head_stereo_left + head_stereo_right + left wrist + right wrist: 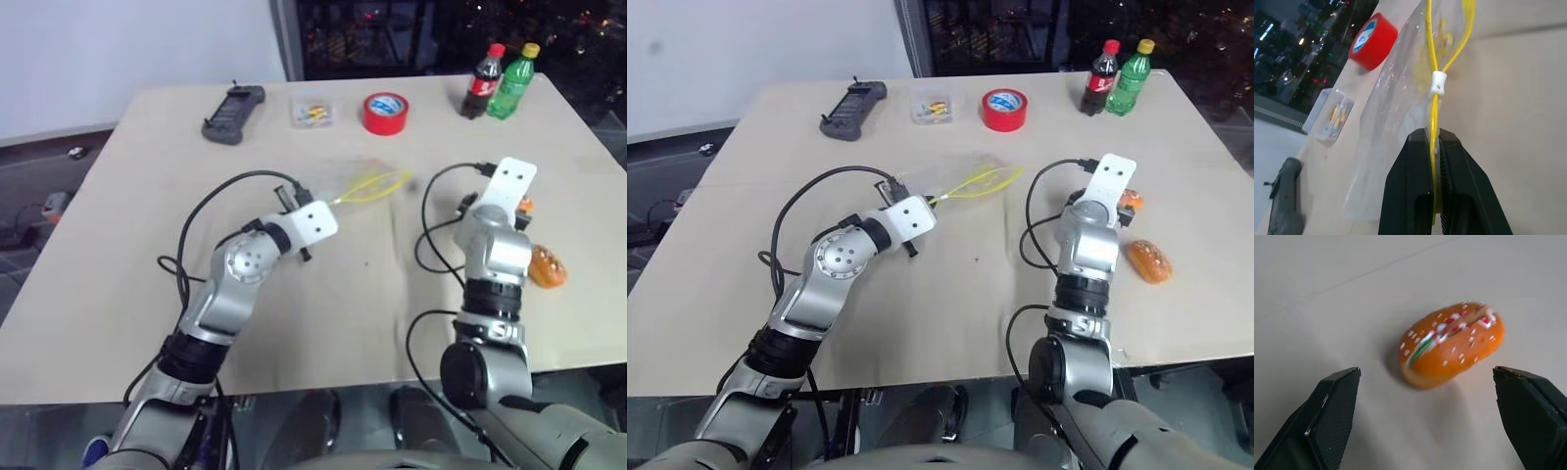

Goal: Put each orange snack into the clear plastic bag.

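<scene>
Pale beige table [118,294], white wall [118,49] behind, dark window [411,34], grey floor [39,186]

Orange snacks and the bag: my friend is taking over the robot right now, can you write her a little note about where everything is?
Left gripper: shut on the clear plastic bag, pinching its yellow drawstring and holding it above the table.
Right gripper: open and empty, jaws wide, pointed at one orange snack lying on the table just ahead of it.
The other orange snack lies on the table at the robot's right, nearer the front edge.
Done: bag gripped; no snack can be seen in it.
Left: grab each snack and drop both into the bag.
</scene>
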Action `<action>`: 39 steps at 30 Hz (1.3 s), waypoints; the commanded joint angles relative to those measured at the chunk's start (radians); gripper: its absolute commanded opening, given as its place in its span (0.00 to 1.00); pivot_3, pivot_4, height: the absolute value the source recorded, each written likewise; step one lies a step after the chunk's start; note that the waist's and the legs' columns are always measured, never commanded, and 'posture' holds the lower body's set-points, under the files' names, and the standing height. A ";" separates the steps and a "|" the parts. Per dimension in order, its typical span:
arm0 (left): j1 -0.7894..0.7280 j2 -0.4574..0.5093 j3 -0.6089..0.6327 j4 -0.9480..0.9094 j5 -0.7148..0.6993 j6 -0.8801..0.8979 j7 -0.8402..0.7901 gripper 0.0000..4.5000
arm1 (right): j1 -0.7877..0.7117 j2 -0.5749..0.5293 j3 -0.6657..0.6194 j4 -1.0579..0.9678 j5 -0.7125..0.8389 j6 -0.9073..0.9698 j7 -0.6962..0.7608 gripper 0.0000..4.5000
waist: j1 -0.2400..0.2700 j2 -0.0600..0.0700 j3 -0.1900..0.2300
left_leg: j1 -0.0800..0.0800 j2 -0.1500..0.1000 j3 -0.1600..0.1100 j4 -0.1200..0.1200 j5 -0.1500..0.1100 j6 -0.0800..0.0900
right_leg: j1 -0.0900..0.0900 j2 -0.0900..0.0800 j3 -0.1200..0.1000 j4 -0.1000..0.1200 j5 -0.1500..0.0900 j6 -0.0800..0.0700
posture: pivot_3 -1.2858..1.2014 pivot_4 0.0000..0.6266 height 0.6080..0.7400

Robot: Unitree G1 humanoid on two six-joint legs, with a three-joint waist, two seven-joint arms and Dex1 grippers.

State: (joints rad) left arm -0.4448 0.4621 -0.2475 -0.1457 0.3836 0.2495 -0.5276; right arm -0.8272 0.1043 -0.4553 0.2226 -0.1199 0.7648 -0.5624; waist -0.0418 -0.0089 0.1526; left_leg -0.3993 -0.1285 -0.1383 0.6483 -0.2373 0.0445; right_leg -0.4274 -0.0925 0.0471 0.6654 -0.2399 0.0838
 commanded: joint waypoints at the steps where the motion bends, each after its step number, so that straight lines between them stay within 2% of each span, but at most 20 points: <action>1: 0.003 0.000 0.000 -0.054 0.009 0.000 0.004 0.00 | -0.068 -0.033 -0.023 0.125 0.045 -0.141 -0.046 0.99 | -0.005 0.000 0.000 | 0.000 0.000 0.000 0.000 0.000 0.000 | 0.000 0.000 0.001 0.000 0.000 0.000 | 0.52 0.24 1.00; 5: 0.014 0.001 0.002 -0.064 0.014 0.005 0.003 0.00 | -0.122 -0.097 -0.022 0.357 0.076 -0.295 -0.064 0.99 | -0.014 0.000 0.000 | 0.000 0.000 0.001 -0.001 0.000 0.000 | 0.000 0.001 0.002 0.000 0.000 0.000 | 0.52 0.24 1.00; 6: 0.015 0.001 0.003 -0.066 0.015 0.007 0.003 0.00 | -0.130 -0.112 -0.020 0.401 0.083 -0.327 -0.066 0.87 | -0.016 0.000 0.000 | 0.000 0.000 0.001 -0.001 0.000 0.000 | 0.000 0.001 0.002 0.000 0.000 0.000 | 0.52 0.24 1.00; 7: 0.018 0.001 0.004 -0.070 0.016 0.010 0.004 0.00 | -0.136 -0.124 -0.017 0.433 0.090 -0.351 -0.068 0.82 | -0.017 0.000 0.000 | 0.000 0.000 0.001 -0.001 0.000 0.000 | 0.000 0.001 0.002 0.000 0.000 0.000 | 0.52 0.24 1.00; 9: 0.022 0.002 0.007 -0.075 0.017 0.014 0.005 0.00 | -0.142 -0.141 -0.004 0.469 0.096 -0.385 -0.068 0.62 | -0.020 0.000 0.000 | 0.000 0.000 0.002 -0.001 0.000 0.000 | 0.000 0.001 0.002 0.000 0.000 0.000 | 0.52 0.24 1.00; 10: 0.027 0.003 0.010 -0.080 0.017 0.018 0.006 0.00 | -0.139 -0.147 0.005 0.470 0.097 -0.393 -0.066 0.49 | -0.022 0.000 0.000 | 0.000 0.000 0.002 -0.001 0.000 0.000 | 0.000 0.001 0.002 0.000 0.000 0.000 | 0.52 0.24 1.00; 11: 0.030 0.003 0.011 -0.083 0.018 0.021 0.008 0.00 | -0.136 -0.151 0.013 0.468 0.101 -0.396 -0.063 0.43 | -0.023 0.000 0.000 | 0.000 0.000 0.002 -0.001 0.000 0.000 | 0.000 0.001 0.002 0.000 0.000 0.000 | 0.52 0.24 1.00; 13: 0.036 0.003 0.013 -0.090 0.017 0.027 0.010 0.00 | -0.107 -0.157 0.059 0.417 0.083 -0.385 -0.031 0.24 | -0.026 0.000 0.000 | 0.000 0.000 0.002 -0.001 0.000 0.000 | 0.000 0.001 0.002 0.000 0.000 0.000 | 0.52 0.24 1.00; 16: 0.040 0.000 0.017 -0.092 0.016 0.031 0.014 0.00 | -0.032 -0.171 0.159 0.271 0.063 -0.320 0.084 0.24 | -0.027 0.000 0.000 | 0.000 0.001 0.002 -0.001 0.000 0.000 | -0.001 0.001 0.003 0.000 0.000 0.000 | 0.52 0.24 1.00; 17: 0.040 0.000 0.018 -0.090 0.016 0.030 0.015 0.00 | 0.003 -0.184 0.210 0.204 0.059 -0.302 0.154 0.24 | -0.026 0.000 0.000 | 0.000 0.001 0.002 -0.001 0.000 0.000 | -0.001 0.001 0.003 0.000 0.000 0.000 | 0.52 0.24 1.00; 18: 0.041 -0.002 0.023 -0.089 0.010 0.028 0.018 0.00 | 0.065 -0.201 0.263 0.084 0.107 -0.291 0.290 0.24 | -0.024 0.000 0.000 | 0.000 0.001 0.002 -0.001 0.000 0.000 | -0.001 0.001 0.003 0.000 0.000 0.000 | 0.52 0.24 1.00; 21: 0.049 -0.001 0.040 -0.082 -0.007 0.011 0.023 0.00 | 0.235 -0.265 0.336 -0.299 0.435 -0.126 0.718 0.24 | -0.024 0.001 0.000 | -0.001 0.001 0.002 -0.001 0.000 0.000 | -0.001 0.001 0.003 -0.001 0.000 0.000 | 0.52 0.24 1.00; 23: 0.055 -0.004 0.052 -0.078 -0.027 -0.011 0.029 0.00 | 0.314 -0.325 0.329 -0.493 0.650 0.068 0.865 0.24 | -0.025 0.001 0.000 | -0.001 0.001 0.002 -0.001 -0.001 0.001 | -0.001 0.001 0.003 -0.001 0.000 0.000 | 0.52 0.24 1.00; 26: 0.065 0.000 0.061 -0.079 -0.048 -0.038 0.027 0.00 | 0.346 -0.374 0.310 -0.603 0.801 0.227 0.919 0.24 | -0.022 0.001 0.000 | -0.001 0.002 0.001 0.000 -0.001 0.002 | 0.000 0.001 0.002 -0.002 0.000 0.000 | 0.52 0.24 1.00; 29: 0.081 0.018 0.060 -0.084 -0.063 -0.094 0.013 0.00 | 0.339 -0.392 0.321 -0.610 0.881 0.301 0.958 0.24 | -0.010 0.001 0.000 | 0.001 0.002 0.001 0.000 -0.003 0.005 | 0.001 0.001 0.001 -0.001 0.000 0.000 | 0.52 0.24 1.00; 33: 0.098 0.034 0.062 -0.096 -0.101 -0.159 -0.009 0.00 | 0.319 -0.377 0.346 -0.581 0.911 0.344 0.952 0.24 | 0.007 0.001 0.000 | 0.001 0.002 0.000 0.000 -0.003 0.005 | 0.002 0.001 0.000 -0.001 0.001 -0.001 | 0.52 0.24 1.00; 39: 0.151 0.057 0.060 -0.128 -0.136 -0.259 -0.030 0.00 | 0.293 -0.368 0.378 -0.473 0.875 0.341 0.952 0.24 | 0.012 0.001 0.000 | 0.000 0.001 0.000 0.000 -0.001 0.002 | 0.002 0.000 0.000 -0.002 0.001 -0.001 | 0.52 0.24 1.00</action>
State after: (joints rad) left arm -0.3039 0.5054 -0.2009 -0.2265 0.2695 0.0448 -0.5517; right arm -0.5141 -0.2619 -0.0756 -0.2558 0.7535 1.1118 0.3823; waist -0.0294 -0.0082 0.1530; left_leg -0.3993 -0.1272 -0.1379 0.6484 -0.2383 0.0461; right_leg -0.4257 -0.0928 0.0469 0.6629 -0.2390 0.0830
